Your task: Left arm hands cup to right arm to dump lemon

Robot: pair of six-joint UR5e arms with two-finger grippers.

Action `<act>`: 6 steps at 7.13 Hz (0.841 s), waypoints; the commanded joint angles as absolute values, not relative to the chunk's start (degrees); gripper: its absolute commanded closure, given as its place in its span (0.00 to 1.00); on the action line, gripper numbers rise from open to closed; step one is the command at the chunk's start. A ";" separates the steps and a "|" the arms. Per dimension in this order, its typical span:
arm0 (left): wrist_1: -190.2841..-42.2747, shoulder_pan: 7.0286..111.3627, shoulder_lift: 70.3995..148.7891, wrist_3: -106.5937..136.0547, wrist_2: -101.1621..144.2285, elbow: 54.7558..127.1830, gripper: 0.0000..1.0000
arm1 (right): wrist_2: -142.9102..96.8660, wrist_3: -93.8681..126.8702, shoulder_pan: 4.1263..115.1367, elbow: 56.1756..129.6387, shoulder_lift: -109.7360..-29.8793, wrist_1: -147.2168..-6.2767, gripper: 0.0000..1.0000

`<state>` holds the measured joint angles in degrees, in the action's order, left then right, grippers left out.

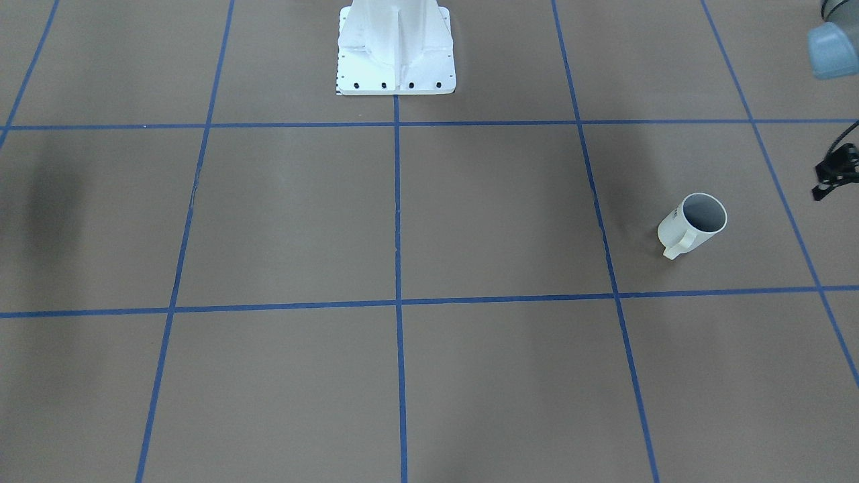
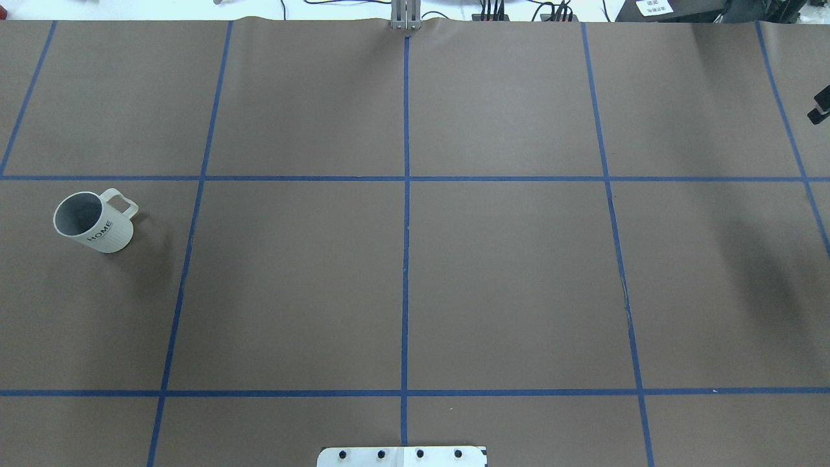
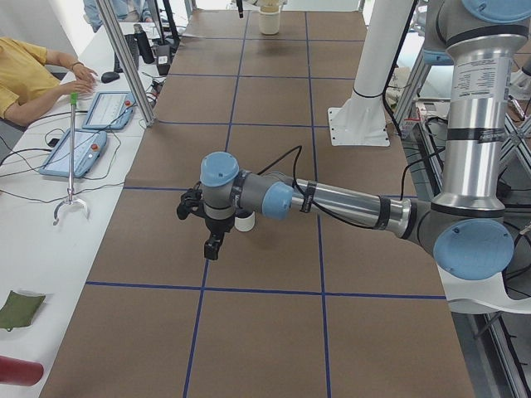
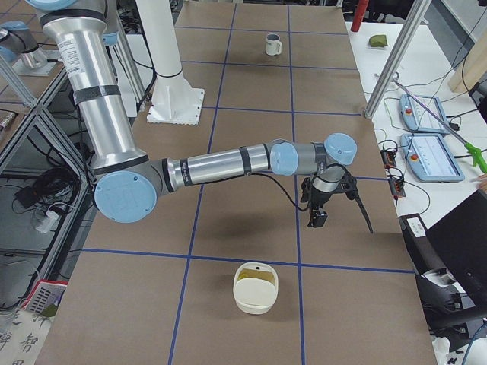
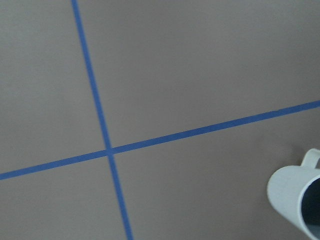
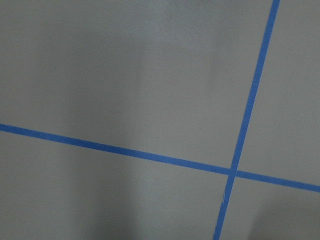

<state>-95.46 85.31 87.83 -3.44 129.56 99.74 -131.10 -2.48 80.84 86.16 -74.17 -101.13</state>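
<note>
The cup (image 2: 97, 222), a white mug lettered HOME, stands upright on the brown table's left side. It also shows in the front view (image 1: 694, 225), far off in the right side view (image 4: 273, 44) and at the left wrist view's lower right corner (image 5: 295, 200). Its grey inside shows no lemon. The left arm reaches out low over the table, and its gripper (image 3: 213, 246) hangs just in front of the cup (image 3: 244, 221); it is open. The right arm's gripper (image 4: 315, 220) hangs above bare table; it is open.
A cream tub (image 4: 255, 287) sits on the table near the robot's right end. The white pedestal base (image 1: 396, 50) stands at mid table. Operators' tablets (image 3: 79, 149) and a person lie beyond the far table edge. Blue tape lines grid the table.
</note>
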 commanded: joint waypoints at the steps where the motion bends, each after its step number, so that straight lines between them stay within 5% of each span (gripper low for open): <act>1: -95.10 87.53 85.16 -7.38 129.20 95.57 0.00 | -131.13 -2.63 81.47 85.86 -74.97 -102.13 0.00; 6: -92.37 88.42 86.75 -6.94 131.04 96.50 0.00 | -131.48 -3.69 85.34 90.96 -80.76 -101.51 0.00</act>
<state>-92.74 88.36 86.44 -6.87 130.27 96.32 -131.49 -3.64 85.18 89.40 -79.05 -101.57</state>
